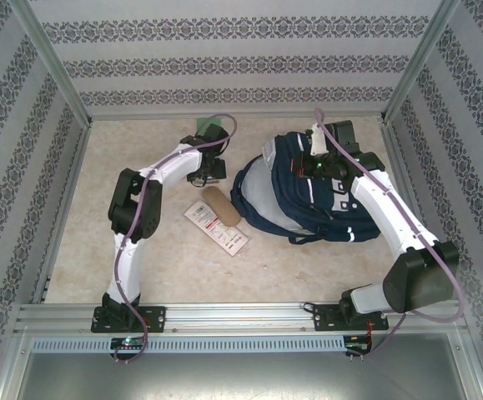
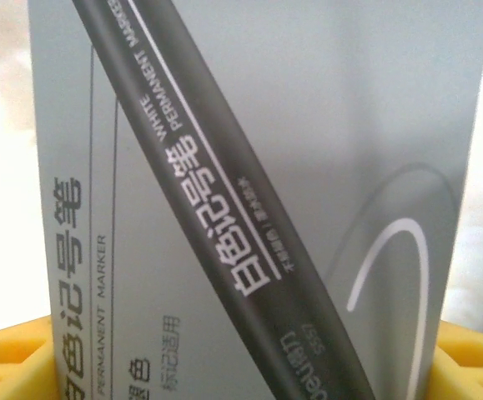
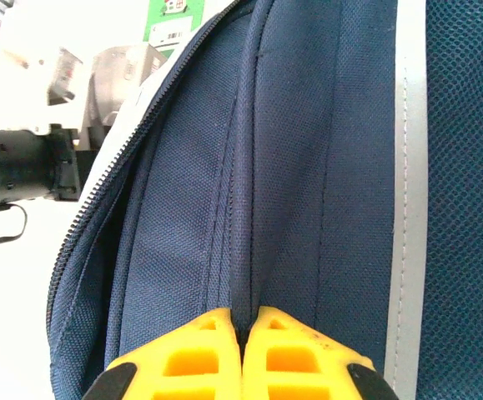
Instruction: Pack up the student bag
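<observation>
The student bag (image 1: 308, 196), navy blue with white stripes, lies at the right of the table with its zipper open towards the left. My right gripper (image 1: 318, 162) rests on top of it, and the right wrist view has the yellow jaws (image 3: 243, 321) shut on a raised fold of the navy fabric (image 3: 308, 167) beside the open zipper (image 3: 116, 175). My left gripper (image 1: 208, 171) is at the back middle of the table. A grey box of white permanent markers (image 2: 308, 125) sits between its yellow fingers (image 2: 7, 367), which press against both of its sides.
A tan pouch (image 1: 222, 206) and a flat white-and-red packet (image 1: 216, 227) lie on the table left of the bag. A green card (image 1: 198, 125) sits at the back wall. Metal frame posts and patterned walls close in the table.
</observation>
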`<state>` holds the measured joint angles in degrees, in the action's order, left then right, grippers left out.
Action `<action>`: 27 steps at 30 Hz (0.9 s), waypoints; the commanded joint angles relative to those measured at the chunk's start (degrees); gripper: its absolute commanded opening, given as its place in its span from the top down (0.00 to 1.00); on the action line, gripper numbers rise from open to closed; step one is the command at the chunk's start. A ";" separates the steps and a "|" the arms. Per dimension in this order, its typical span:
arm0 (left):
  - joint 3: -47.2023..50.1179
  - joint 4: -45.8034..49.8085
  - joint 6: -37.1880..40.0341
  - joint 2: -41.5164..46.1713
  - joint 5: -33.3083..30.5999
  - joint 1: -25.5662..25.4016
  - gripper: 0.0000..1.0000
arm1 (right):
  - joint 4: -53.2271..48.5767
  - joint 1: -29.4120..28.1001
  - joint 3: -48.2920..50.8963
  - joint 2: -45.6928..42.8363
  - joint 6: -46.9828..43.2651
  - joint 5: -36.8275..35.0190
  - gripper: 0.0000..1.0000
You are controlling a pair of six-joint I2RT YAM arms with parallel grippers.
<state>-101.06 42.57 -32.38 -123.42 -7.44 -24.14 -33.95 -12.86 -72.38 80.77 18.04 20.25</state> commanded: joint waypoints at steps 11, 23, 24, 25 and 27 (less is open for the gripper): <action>1.20 -1.01 -11.72 10.48 3.38 -12.73 0.22 | 5.38 3.81 -5.57 -1.85 3.74 6.59 1.00; 2.11 -12.81 -20.63 4.38 4.04 -24.62 0.21 | 7.09 4.26 -6.49 -2.29 6.88 10.65 1.00; 1.88 -13.65 -20.99 3.70 4.61 -24.79 0.21 | 7.28 4.26 -6.25 -2.30 7.07 10.92 1.00; 1.55 -14.25 -21.50 2.74 5.41 -24.88 0.21 | 7.54 4.25 -6.07 -2.33 7.26 11.09 1.00; 0.89 -15.41 -22.27 0.91 6.11 -25.15 0.21 | 7.97 4.25 -5.93 -2.35 7.69 11.77 1.00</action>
<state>-98.13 31.94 -51.79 -120.38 -1.87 -49.08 -33.91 -8.36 -75.66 80.77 24.14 26.37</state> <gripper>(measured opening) 0.796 0.044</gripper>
